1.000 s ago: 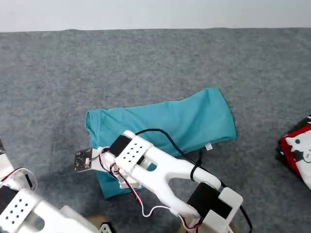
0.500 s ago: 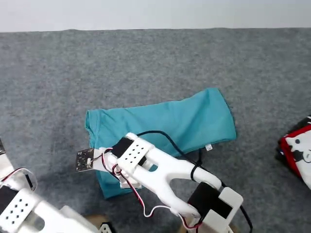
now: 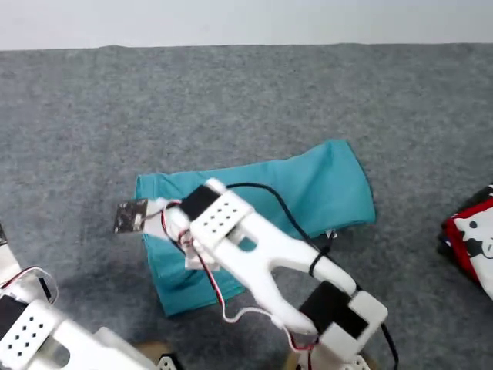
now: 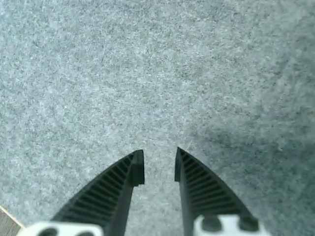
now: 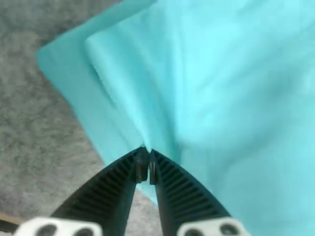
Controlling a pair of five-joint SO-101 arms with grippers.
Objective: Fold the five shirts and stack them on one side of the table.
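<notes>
While the right pincer (image 5: 145,161) stays out of my reckoning no more, it is clamped on a raised fold of the teal shirt (image 3: 308,193), which lies part-folded mid-bench (image 3: 231,100), the arm stretched over its near left corner. At the near left, the left pincer (image 4: 155,167) hovers over grey cover, tips a little apart. A red and white shirt (image 3: 471,245) sits at the right edge.

In the high view the desk (image 3: 323,100) is lit evenly by soft, diffuse light, and a faint shadow is cast beneath the right arm (image 3: 277,262) onto the teal shirt (image 3: 308,193). In the left wrist view the grey surface is brighter at the upper left and shaded at the lower right. In the right wrist view the cloth is brightly lit, palest at the upper right, with soft shading along its folds.
</notes>
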